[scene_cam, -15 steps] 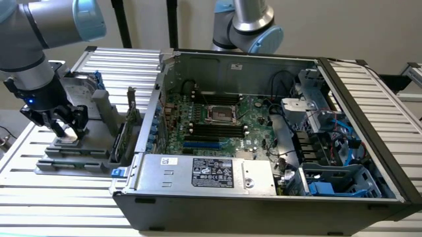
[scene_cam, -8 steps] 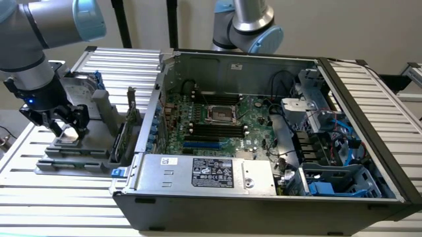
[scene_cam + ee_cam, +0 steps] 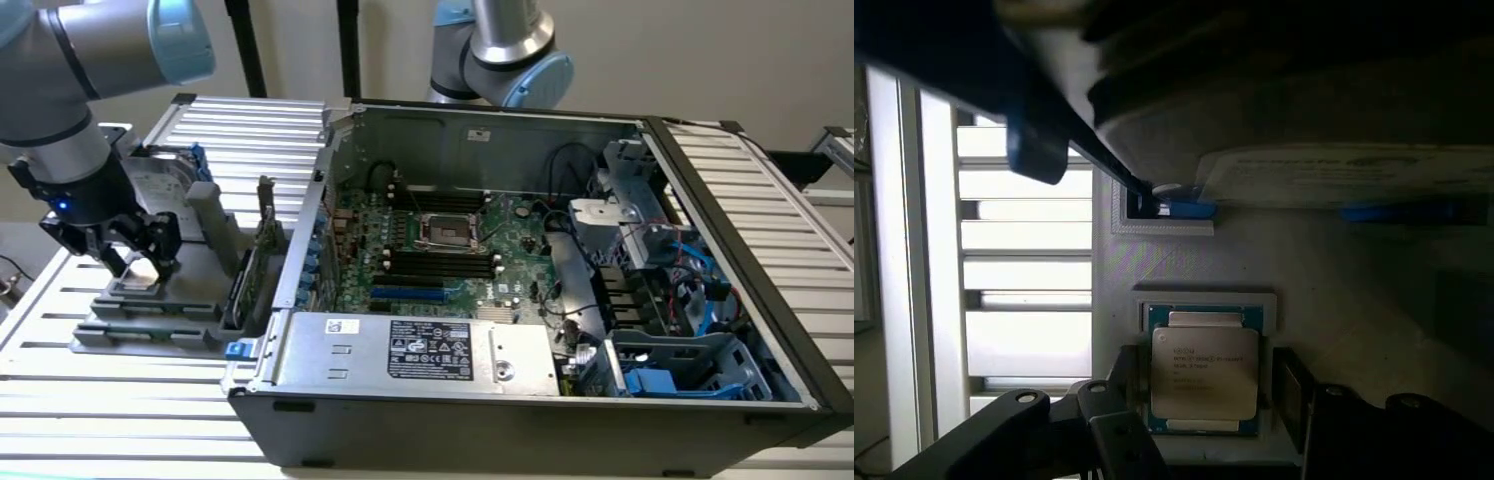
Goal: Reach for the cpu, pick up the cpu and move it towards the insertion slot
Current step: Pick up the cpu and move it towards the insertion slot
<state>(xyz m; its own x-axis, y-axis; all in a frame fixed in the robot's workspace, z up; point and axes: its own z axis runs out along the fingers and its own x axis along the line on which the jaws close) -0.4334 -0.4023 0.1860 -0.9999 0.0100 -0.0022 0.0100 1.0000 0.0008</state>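
Poised over cpu on grey tray, gripper released, fingers flanking chip; well apart from insertion slot inside computer case.

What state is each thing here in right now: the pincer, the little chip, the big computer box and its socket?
cpu: lying flat in its grey holder, metal top up, not gripped.
pincer: open, straddling the cpu with a gap on each side.
computer case: side open, insides exposed.
insertion slot: no chip in it, dark centre showing.
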